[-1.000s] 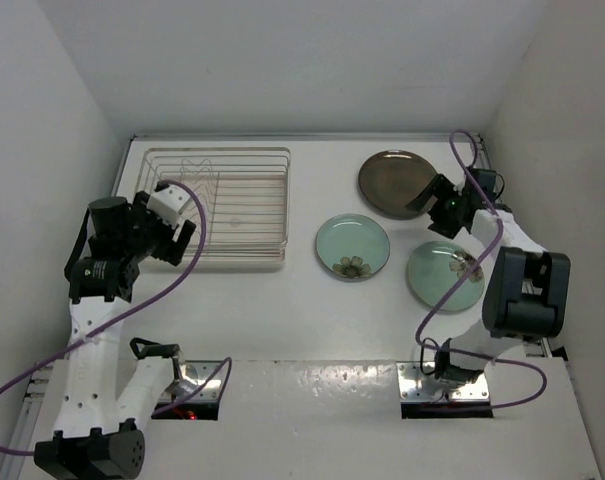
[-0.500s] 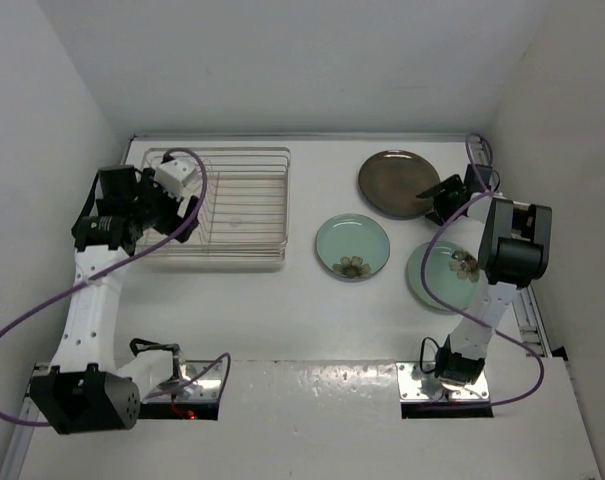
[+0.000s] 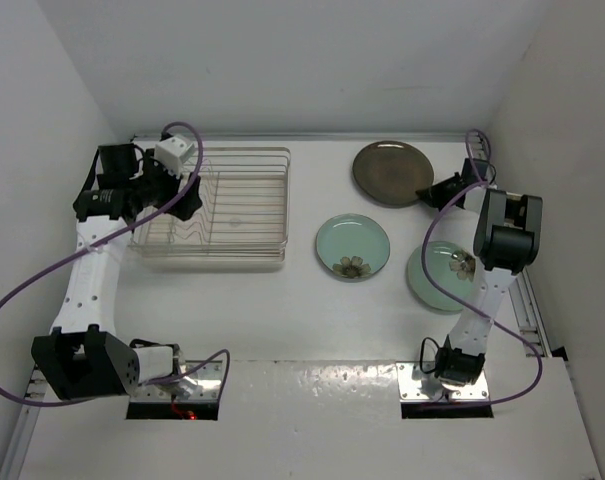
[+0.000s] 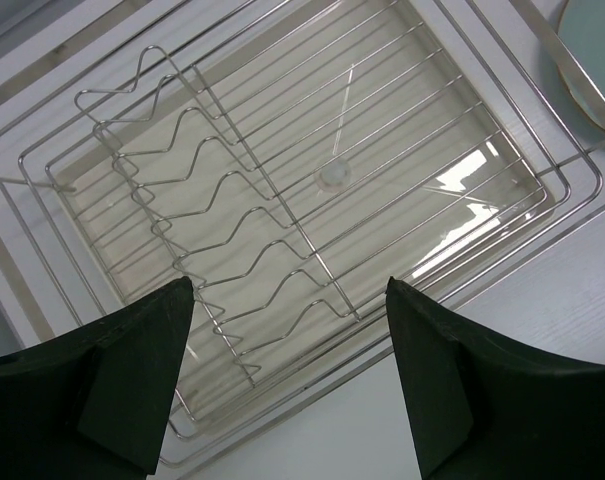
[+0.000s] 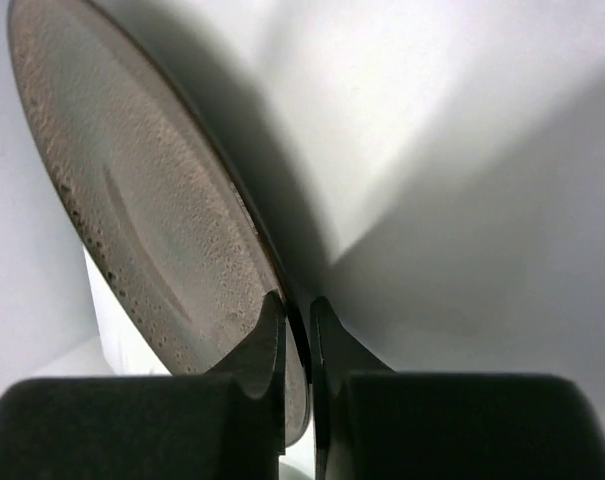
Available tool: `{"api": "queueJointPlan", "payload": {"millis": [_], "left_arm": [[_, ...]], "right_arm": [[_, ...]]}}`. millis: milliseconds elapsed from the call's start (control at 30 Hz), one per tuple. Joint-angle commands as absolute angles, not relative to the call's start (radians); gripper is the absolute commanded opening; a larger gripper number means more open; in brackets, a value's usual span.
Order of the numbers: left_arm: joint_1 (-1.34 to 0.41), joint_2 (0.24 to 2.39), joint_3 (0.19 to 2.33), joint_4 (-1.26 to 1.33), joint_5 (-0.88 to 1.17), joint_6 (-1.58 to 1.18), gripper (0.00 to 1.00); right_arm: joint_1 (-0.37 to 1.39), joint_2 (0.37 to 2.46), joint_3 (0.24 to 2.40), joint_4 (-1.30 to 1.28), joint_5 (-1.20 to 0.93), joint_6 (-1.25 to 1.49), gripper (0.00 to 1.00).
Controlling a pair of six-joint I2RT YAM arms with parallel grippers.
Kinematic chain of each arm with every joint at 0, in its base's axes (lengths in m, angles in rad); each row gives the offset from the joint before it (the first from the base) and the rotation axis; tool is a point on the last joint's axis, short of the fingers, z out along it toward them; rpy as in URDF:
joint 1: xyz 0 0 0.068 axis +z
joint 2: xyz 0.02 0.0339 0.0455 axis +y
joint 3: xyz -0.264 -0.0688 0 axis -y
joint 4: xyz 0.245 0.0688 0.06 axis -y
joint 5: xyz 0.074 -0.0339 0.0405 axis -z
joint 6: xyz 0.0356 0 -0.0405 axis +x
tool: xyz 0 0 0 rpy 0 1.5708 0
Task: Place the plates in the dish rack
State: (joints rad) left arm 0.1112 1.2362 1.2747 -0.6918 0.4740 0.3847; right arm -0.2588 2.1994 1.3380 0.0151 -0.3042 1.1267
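**Pinching the brown plate's rim, left arm over the rack**

Top view: the left arm reaches up the left side and bends inward. The left gripper hangs above the left part of the single dish rack, upper left on the table. The right arm reaches up the right side and bends inward, where the right gripper meets the lower right edge of the dark brown plate. There are three plates. The middle mint plate lies at the centre. The right mint plate is partly hidden under the right arm.

Left wrist view: the fingers are spread wide with nothing between them. The rack's wavy prongs lie below.

Right wrist view: both fingers are clamped on the brown plate's rim. The plate is cut off at the top left and possibly tilted.
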Motion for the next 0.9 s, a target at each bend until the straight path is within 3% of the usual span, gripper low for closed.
{"api": "queueJointPlan", "payload": {"millis": [0, 233, 433, 600, 767, 867], "left_arm": [[0.121, 1.233, 1.316, -0.672, 0.506, 0.373, 0.82], [0.091, 1.215, 1.325, -0.672, 0.476, 0.413, 0.82], [0.029, 1.293, 1.462, -0.735, 0.416, 0.445, 0.82], [0.029, 1.411, 1.587, -0.871, 0.451, 0.465, 0.82], [-0.003, 1.653, 1.899, -1.151, 0.561, 0.531, 0.71], [-0.115, 1.619, 1.907, -1.044, 0.561, 0.554, 0.73]], "right_arm": [[-0.253, 2.200, 1.309, -0.028, -0.248, 1.100, 0.00], [-0.193, 2.010, 1.480, -0.129, -0.154, 0.731, 0.00], [-0.103, 1.824, 1.577, -0.201, -0.042, 0.453, 0.00], [-0.054, 1.703, 1.533, -0.184, -0.017, 0.341, 0.00], [0.023, 1.560, 1.445, -0.182, -0.011, 0.250, 0.00], [0.086, 1.464, 1.385, -0.181, -0.014, 0.186, 0.00]]}}
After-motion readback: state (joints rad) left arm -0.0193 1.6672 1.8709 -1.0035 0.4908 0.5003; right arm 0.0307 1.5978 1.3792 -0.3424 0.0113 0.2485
